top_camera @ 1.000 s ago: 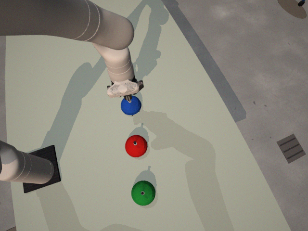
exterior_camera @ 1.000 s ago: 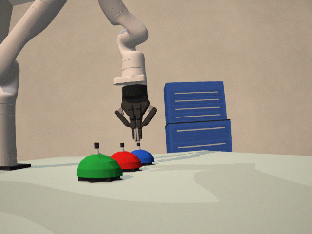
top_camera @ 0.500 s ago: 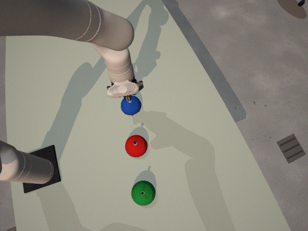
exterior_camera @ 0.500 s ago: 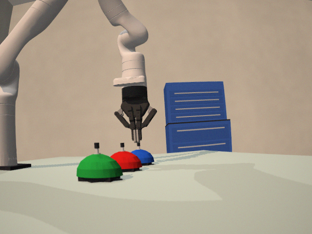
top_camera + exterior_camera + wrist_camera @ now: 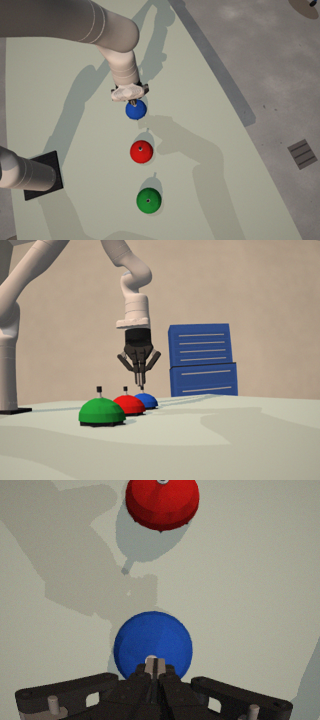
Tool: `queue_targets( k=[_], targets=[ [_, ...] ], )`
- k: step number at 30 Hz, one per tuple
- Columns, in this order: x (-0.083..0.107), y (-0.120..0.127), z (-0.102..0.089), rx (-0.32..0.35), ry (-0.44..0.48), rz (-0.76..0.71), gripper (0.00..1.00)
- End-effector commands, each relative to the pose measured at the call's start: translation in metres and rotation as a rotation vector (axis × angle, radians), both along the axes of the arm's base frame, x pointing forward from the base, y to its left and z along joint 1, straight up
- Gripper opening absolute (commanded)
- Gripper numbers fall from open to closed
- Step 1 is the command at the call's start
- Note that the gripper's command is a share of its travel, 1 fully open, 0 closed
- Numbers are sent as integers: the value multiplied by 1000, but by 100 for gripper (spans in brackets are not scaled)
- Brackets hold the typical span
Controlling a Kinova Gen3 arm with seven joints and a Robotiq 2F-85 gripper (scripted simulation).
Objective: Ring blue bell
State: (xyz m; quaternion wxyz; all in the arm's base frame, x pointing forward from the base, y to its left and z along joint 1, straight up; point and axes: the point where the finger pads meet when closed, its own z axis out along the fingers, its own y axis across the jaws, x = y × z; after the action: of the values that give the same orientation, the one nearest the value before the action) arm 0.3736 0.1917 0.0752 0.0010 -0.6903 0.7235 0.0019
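Note:
The blue bell [image 5: 136,110] stands at the far end of a row of three bells on the pale table; it also shows in the side view [image 5: 146,400] and the wrist view [image 5: 152,644]. My gripper [image 5: 139,382] is shut and empty, pointing straight down over the blue bell's button [image 5: 141,388]. In the side view the fingertips sit right at the top of the button; I cannot tell whether they touch it. In the wrist view the closed fingertips [image 5: 154,668] cover the button.
The red bell [image 5: 141,151] stands in the middle of the row and the green bell [image 5: 149,199] nearest; both buttons stand up. A blue drawer cabinet [image 5: 202,360] stands behind the table. The arm's black base plate [image 5: 42,175] is at the left.

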Motion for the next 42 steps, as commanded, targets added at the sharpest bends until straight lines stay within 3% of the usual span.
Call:
queue_targets(
  k=[1, 42],
  targets=[
    [1, 0, -1, 1, -5, -4, 0],
    [2, 0, -7, 1, -5, -4, 0]
  ],
)
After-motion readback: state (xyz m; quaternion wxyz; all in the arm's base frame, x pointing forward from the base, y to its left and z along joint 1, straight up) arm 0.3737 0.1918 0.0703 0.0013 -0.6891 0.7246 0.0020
